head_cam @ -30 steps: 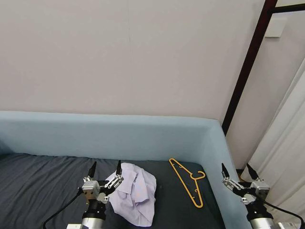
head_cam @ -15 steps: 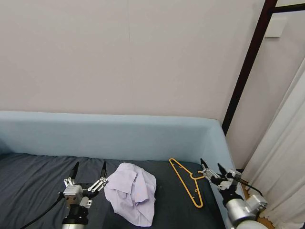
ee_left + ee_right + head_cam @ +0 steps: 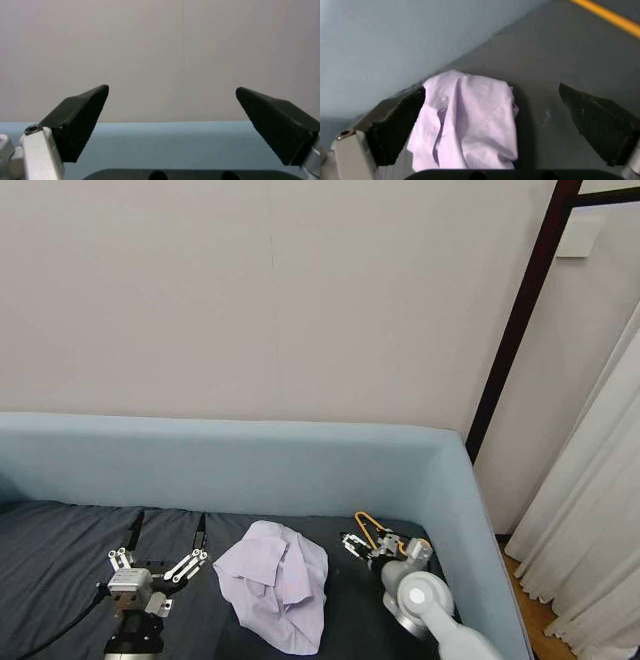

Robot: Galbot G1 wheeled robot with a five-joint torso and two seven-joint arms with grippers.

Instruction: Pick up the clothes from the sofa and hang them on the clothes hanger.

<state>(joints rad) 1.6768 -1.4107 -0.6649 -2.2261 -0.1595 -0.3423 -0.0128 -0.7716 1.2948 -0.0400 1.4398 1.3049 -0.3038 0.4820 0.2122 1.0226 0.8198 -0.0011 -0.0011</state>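
The left arm rises from the lower edge of the head view, with the left gripper [image 3: 170,525] upright over the dark seat cushion [image 3: 60,550]. Its fingers are spread wide and hold nothing. In the left wrist view the left gripper [image 3: 171,89] points at the light blue backrest [image 3: 165,138] and the wall [image 3: 150,45] above it. The right arm reaches in from the lower right, wrist bent, so that the right gripper [image 3: 358,542] points towards the robot's left, low over the seat. Its fingers are likewise released and empty, as the right wrist view confirms for the right gripper [image 3: 491,88]. The crumpled lilac shirt [image 3: 275,580] lies on the seat cushion between the two grippers, touching neither. It is just right of the left gripper and just ahead of the right gripper's fingertips. In the right wrist view the shirt [image 3: 470,123] sits left of centre, by the left finger. The orange hanger [image 3: 366,523] lies flat on the seat beside the sofa's right end, partly covered by the right gripper and wrist; a strip of the hanger [image 3: 607,17] shows there.
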